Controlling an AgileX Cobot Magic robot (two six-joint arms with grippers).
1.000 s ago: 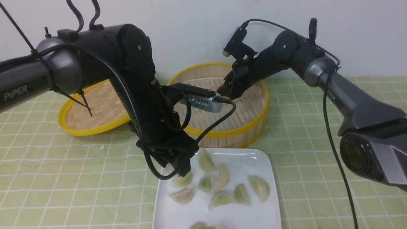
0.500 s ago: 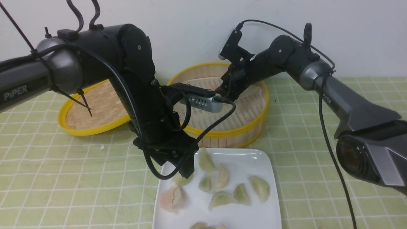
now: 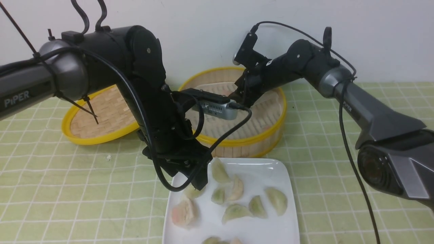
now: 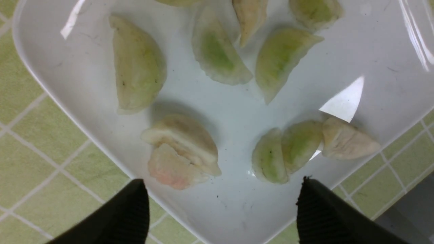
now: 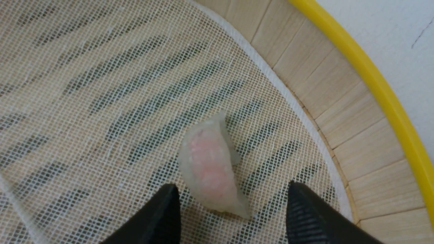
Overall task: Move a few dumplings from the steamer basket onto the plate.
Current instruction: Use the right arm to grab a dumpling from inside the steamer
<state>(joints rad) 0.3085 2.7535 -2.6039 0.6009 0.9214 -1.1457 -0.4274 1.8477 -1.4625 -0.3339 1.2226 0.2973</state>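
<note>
My left gripper (image 3: 198,183) hangs open over the back left corner of the white plate (image 3: 264,230), with nothing between its fingers (image 4: 222,181). Just ahead of the fingertips a pink dumpling (image 4: 169,169) lies on the plate (image 4: 230,210), leaning against a paler one (image 4: 184,137); the pink dumpling (image 3: 183,213) shows at the plate's left side. My right gripper (image 3: 239,100) reaches down into the steamer basket (image 3: 237,140). It stands open (image 5: 231,185) astride the near end of one pink dumpling (image 5: 208,169) on the mesh liner, close to the basket wall (image 5: 339,84).
Several pale green dumplings (image 3: 235,211) lie spread over the plate. The shallow woven lid (image 3: 101,115) leans at the back left, behind my left arm. A white wall runs right behind the basket. A green checked cloth (image 3: 67,189) covers the table.
My left jaws have opened wider and a pink dumpling now lies at the plate's left side. The right gripper has barely moved.
</note>
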